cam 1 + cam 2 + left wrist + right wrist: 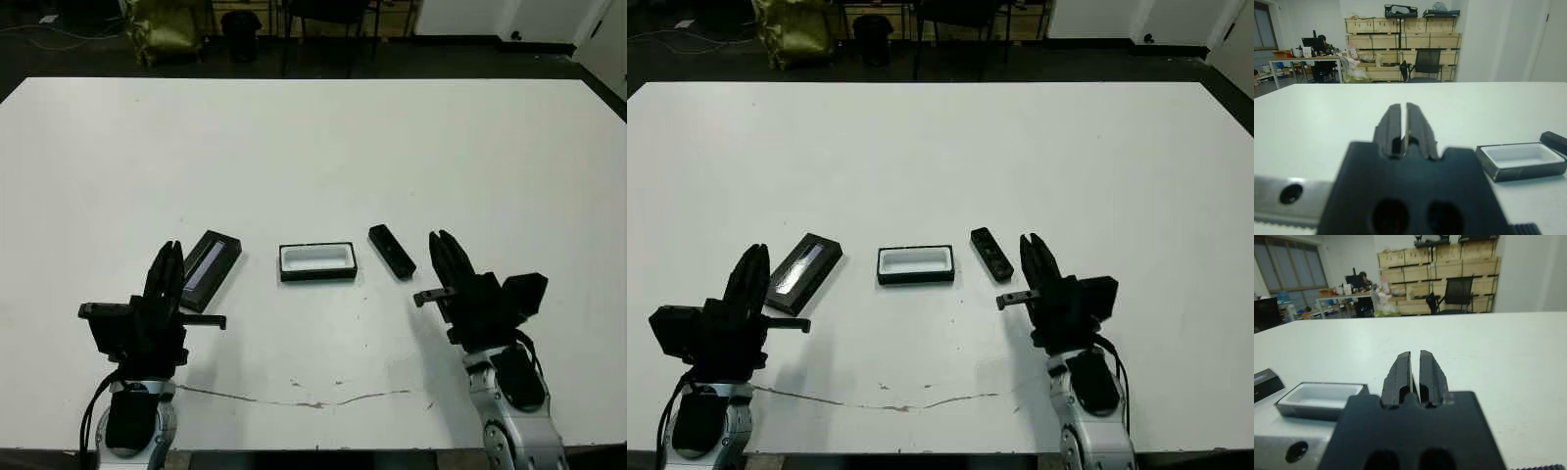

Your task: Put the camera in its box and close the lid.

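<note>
Black two-fingered left claw (168, 262) and right claw (443, 252) on silver-grey, black-cabled forearms.

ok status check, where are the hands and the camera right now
Left hand shut, empty, near the lid. Right hand shut, empty, beside the camera. Camera on the table, outside the open box. Nothing in the way.

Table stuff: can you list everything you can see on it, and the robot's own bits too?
Table: one, white, fills most of the head view, with a thin crack line near the robot's edge.
Box: one, black with a white lining, open and empty, in the middle.
Lid: one, black with a greyish glossy strip, on the table left of the box, set at an angle.
Camera: one, black, lying on the table just right of the box.
Office chair: one, dark, beyond the table.
Left gripper: one, black, shut, holding nothing, near the lid.
Right gripper: one, black, shut, holding nothing, near the camera.
</note>
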